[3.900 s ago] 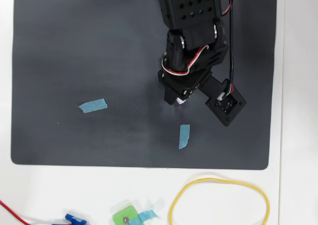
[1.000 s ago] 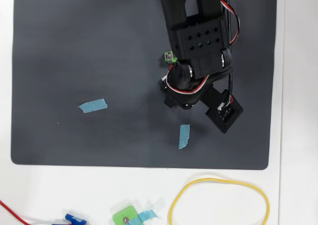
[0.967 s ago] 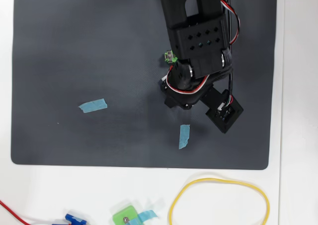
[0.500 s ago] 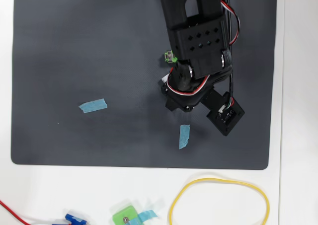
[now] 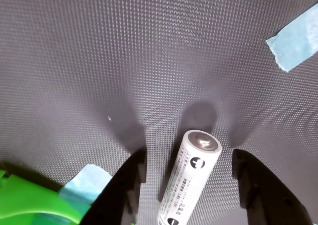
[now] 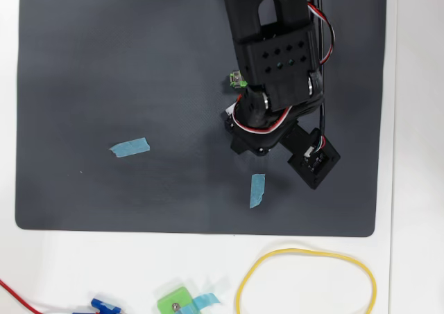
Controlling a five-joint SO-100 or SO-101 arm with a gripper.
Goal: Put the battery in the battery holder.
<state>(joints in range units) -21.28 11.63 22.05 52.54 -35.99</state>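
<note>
**Battery between spread fingers, above the mat**

Between the two dark fingers of the hand point(image 5: 189, 170), low in the wrist view, sits the battery point(image 5: 191, 183): a white cell with fine dark print, its silver end cap turned up toward the top of the picture, its body running off the bottom edge. The fingers point(image 5: 130, 185) stand apart, one on each side of the cell, with bare mat showing in the gaps; neither visibly touches it, and how the cell is held lower down lies outside the picture. A round shadow lies on the mat point(image 5: 99, 61) just past the battery's tip.

At the lower left corner of the wrist view a bright-green piece, the holder point(image 5: 35, 205), juts in, with a blue tape strip point(image 5: 84, 183) under it, just beside the left finger. Another tape piece point(image 5: 295, 38) lies at the upper right.

From overhead, the black arm point(image 6: 274, 57) reaches down from the mat's top edge and hides the battery. A small end of the green holder point(image 6: 238, 81) peeks out at the arm's left side. Two tape strips lie on the mat, one near the left point(image 6: 130, 147) and one below the arm point(image 6: 257, 190). On the white worktop point(image 6: 416, 189) past the mat's bottom edge lie a yellow loop point(image 6: 243, 283) and a small green block point(image 6: 175, 303).
</note>
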